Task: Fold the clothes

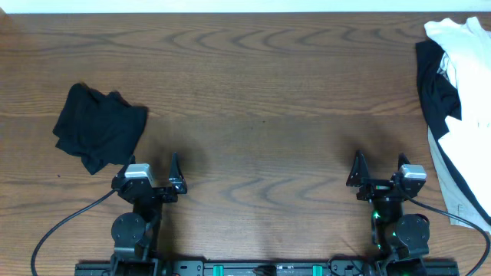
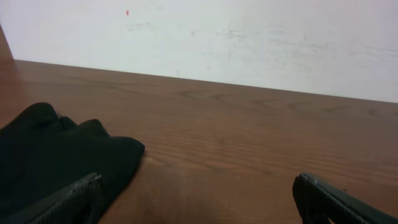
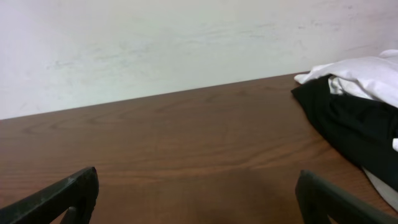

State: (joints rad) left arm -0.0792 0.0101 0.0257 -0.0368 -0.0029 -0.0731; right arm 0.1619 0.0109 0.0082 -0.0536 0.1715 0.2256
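On our left the worry is a poor first pinch: the black garment [image 1: 100, 126] is a crumpled lump with its hem and corners tucked out of sight. If we close the left gripper [image 1: 147, 172] on the nearest bulge, we would likely catch several layers at once and drag the whole wad across the table [image 1: 261, 84] instead of opening it out. On our right the danger is a tangle (white and black pieces overlap there), so a grab into the pile of clothes [image 1: 454, 92] could lift two garments together, or pull the part lying at the table's edge off it. Both sets of jaws stand wide apart and hold nothing. The black garment lies just ahead of the left gripper and to its outer left, its near edge close beside the left finger, though we cannot tell whether they touch. The pile sits ahead and close by to the outer right of the right gripper [image 1: 380, 165], with only bare wood directly in front of it.
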